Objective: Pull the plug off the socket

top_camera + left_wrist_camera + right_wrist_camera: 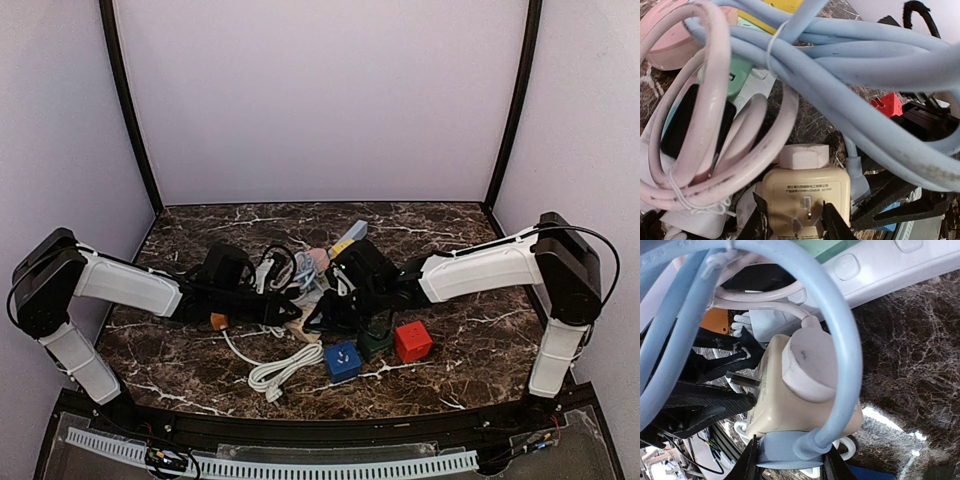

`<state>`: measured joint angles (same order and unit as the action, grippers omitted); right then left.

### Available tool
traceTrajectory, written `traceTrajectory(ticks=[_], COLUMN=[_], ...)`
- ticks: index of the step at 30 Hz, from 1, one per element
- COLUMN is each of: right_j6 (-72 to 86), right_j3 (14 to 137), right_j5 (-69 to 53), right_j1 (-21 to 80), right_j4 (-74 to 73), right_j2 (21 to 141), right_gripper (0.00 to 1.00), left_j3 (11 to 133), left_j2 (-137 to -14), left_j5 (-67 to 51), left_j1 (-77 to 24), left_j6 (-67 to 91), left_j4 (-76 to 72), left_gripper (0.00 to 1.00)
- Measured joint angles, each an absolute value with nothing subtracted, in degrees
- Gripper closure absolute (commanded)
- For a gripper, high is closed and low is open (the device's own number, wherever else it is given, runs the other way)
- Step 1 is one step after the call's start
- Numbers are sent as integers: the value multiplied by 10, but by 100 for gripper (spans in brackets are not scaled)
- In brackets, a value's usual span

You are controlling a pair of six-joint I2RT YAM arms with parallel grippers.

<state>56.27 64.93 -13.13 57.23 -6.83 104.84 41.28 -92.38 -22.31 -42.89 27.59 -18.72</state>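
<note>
A cream cube socket [805, 190] lies among tangled cables at the table's middle [309, 327]. A white plug [803, 156] sits in its top face, and a light blue plug [785, 450] with a blue cable [840, 340] sits in its side. My left gripper [796, 222] is shut on the cube's pronged end, one finger on each side. My right gripper [788, 462] is shut on the light blue plug, which is still seated against the cube [790, 400]. The two grippers meet at the cube in the top view, left [293, 312] and right [322, 316].
Red [412, 341], green [376, 344] and blue [342, 361] cubes stand just in front of the right gripper. An orange block [218, 321] and a coiled white cable [280, 372] lie front left. Pink and blue cables and a power strip [318, 262] are piled behind.
</note>
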Motion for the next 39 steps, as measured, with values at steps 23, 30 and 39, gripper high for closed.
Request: traceTrajectory(ticks=[23, 30, 39], right_j6=[520, 467, 533], right_j3=[568, 560, 548], right_j5=[-143, -142, -180], right_j1=[565, 562, 538], right_j4=[46, 45, 60], right_j2=[1022, 1013, 1012], right_gripper=[100, 100, 100], left_j3=[423, 423, 423], left_j2=[-936, -938, -941], left_j5=[-242, -243, -241], left_j1=[-429, -430, -434], left_j6=[263, 263, 258], left_j4=[-204, -210, -220], left_gripper=[99, 99, 99])
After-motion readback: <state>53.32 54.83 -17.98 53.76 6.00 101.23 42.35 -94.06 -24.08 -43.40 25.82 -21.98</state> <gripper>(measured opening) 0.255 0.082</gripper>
